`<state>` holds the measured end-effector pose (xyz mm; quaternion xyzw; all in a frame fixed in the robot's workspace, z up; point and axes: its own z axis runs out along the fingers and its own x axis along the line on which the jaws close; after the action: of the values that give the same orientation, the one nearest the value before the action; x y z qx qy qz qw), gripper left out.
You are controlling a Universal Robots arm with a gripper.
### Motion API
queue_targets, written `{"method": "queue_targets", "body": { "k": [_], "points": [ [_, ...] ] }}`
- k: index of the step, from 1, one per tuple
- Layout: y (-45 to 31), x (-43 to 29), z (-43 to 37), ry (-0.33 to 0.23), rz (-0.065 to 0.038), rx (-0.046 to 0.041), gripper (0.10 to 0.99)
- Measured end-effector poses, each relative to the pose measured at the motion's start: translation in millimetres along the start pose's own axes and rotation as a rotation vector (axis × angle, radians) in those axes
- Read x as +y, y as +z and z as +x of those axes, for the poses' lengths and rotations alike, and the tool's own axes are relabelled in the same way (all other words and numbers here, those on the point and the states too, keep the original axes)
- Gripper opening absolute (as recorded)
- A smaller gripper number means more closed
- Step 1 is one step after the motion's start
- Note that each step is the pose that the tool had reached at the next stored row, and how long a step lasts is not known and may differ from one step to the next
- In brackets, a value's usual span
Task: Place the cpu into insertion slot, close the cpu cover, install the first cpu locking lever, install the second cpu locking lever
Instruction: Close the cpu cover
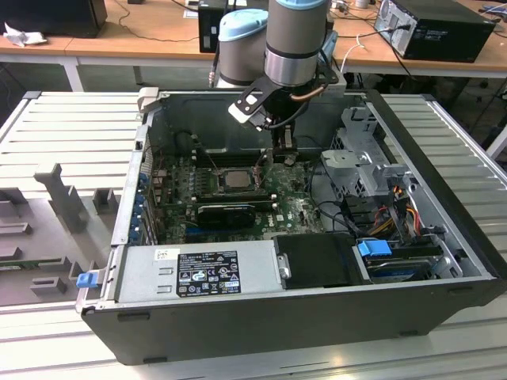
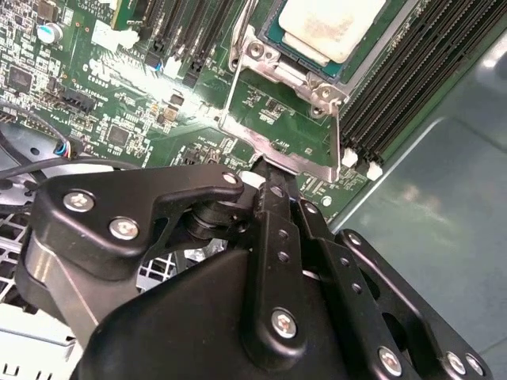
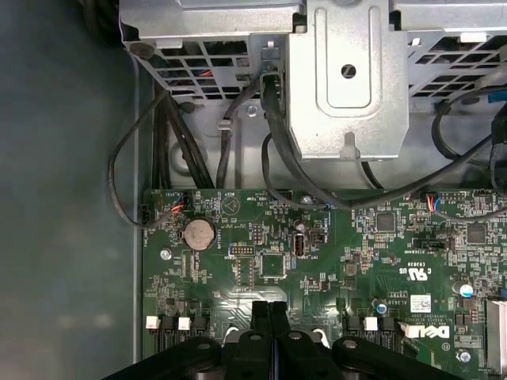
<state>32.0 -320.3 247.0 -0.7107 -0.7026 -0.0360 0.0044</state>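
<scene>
Gripper (image 2: 271, 176) — narrow, shut on nothing beside free edge of cover (image 2: 269, 138), swung open off slot (image 2: 261, 54). Cpu (image 2: 329, 28) — seated in slot, top bare, green board (image 2: 119, 103) around.

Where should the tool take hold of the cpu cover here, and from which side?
Grip the cover by its free end bar, coming from the side away from the cpu. The cover looks swung up on a hinge beside the cpu, and its cut-out leaves only thin rails; that bar is broadest and nearest the tool.

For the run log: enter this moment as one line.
cpu seated in insertion slot | cpu cover raised | gripper shut on nothing beside cpu cover edge
</scene>
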Motion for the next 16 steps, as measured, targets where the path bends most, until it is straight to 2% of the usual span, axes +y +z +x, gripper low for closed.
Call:
{"method": "queue_targets", "body": {
  "k": [16],
  "points": [
    [-0.4, -7.8, -0.1, 0.0, 0.0, -0.0001, 0.106]
  ]
}}
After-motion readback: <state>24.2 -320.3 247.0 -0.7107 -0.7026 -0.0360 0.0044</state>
